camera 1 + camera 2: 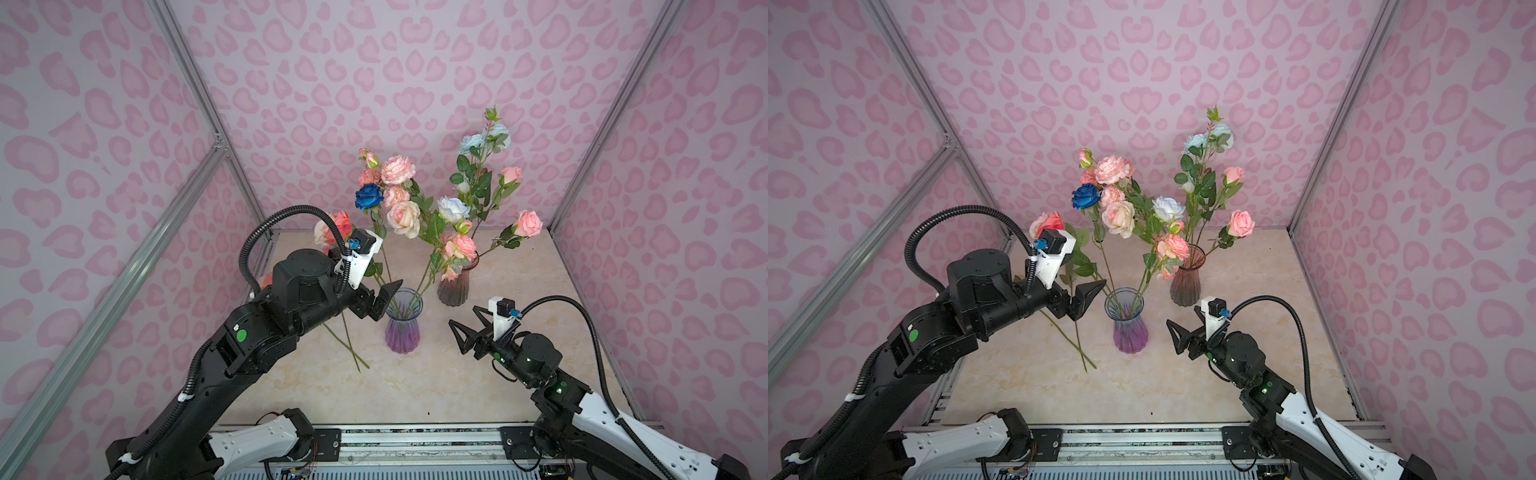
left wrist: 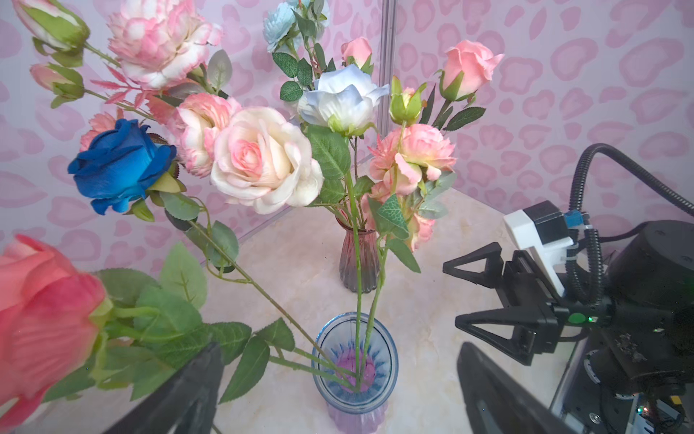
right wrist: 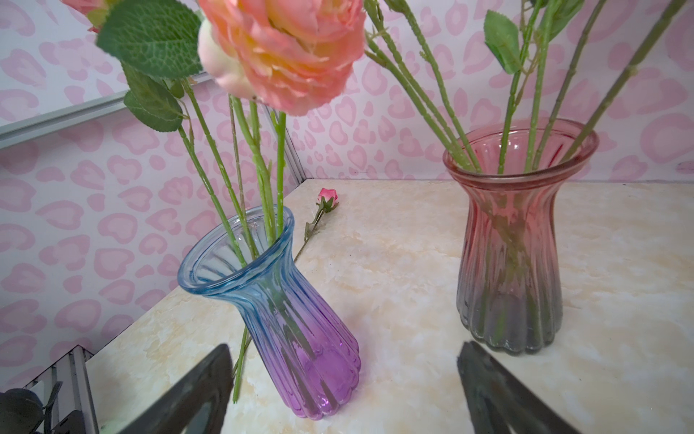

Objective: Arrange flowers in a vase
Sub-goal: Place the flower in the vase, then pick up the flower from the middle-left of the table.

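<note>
**A:** L gripper?

**B:** Jaws wide apart, nothing in them, just beside the rim of the blue-purple vase. R gripper is also spread & empty, near the vase's other side.

**A:** The flowers?

**B:** Most stand in that vase & in the red-grey vase behind it. Two stems lie on the table by the L arm.

**A:** Any diff betw. views?

**B:** Only the R wrist cam shows a small pink bud lying flat.

**A:** Room?

**B:** Beige marbled table, pink heart-print walls, alu frame.
</note>
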You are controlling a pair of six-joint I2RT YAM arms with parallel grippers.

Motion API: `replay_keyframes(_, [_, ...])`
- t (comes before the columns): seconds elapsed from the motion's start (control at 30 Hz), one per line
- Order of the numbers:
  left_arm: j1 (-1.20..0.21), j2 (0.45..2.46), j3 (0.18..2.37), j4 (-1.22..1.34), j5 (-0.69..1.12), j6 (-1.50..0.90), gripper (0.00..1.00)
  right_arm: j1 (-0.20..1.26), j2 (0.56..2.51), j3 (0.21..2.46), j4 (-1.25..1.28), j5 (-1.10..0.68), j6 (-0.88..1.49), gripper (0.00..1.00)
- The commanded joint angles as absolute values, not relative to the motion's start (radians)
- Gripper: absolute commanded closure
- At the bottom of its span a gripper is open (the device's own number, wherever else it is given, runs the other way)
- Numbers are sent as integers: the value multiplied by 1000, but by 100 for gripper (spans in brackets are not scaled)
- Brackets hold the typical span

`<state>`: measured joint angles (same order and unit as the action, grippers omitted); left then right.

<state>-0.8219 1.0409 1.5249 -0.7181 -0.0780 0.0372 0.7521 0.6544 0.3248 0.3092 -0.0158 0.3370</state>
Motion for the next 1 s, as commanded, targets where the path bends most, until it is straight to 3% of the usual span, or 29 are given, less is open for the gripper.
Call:
replay_keyframes(0.0, [-821, 963, 1468, -714, -67, 24, 3, 752, 656, 314, 330, -8, 341, 5])
replay_keyframes(0.07, [-822, 897, 1412, -656, -132, 3, 3, 753, 655, 313, 328, -8, 338, 5])
replay_keyframes(0.2, [-821, 682, 1183, -428, -453, -107, 3, 753, 660, 316, 333, -14, 337, 6])
replay_keyframes(0.33, [-821, 510, 1056, -399, -722, -221, 2, 753, 669, 304, 352, -16, 345, 6])
replay_keyframes(0.43, [-821, 434, 1003, -450, -887, -313, 21, 753, 687, 304, 354, -24, 345, 6])
replay_keyframes(0.47, [-821, 419, 990, -476, -943, -347, 38, 753, 696, 304, 359, -29, 345, 7])
replay_keyframes(0.5, [-821, 409, 975, -503, -1016, -401, 65, 753, 701, 304, 365, -30, 346, 7])
replay_keyframes(0.53, [-821, 405, 955, -517, -1050, -431, 74, 753, 707, 304, 371, -31, 346, 7])
replay_keyframes(0.63, [-820, 431, 882, -541, -1113, -540, 69, 754, 729, 304, 393, -37, 348, 7])
replay_keyframes(0.77, [-732, 519, 840, -511, -1017, -610, 55, 755, 742, 316, 380, -51, 338, 7])
replay_keyframes(0.97, [-278, 676, 746, -375, -397, -749, 53, 753, 693, 294, 356, -18, 325, 7])
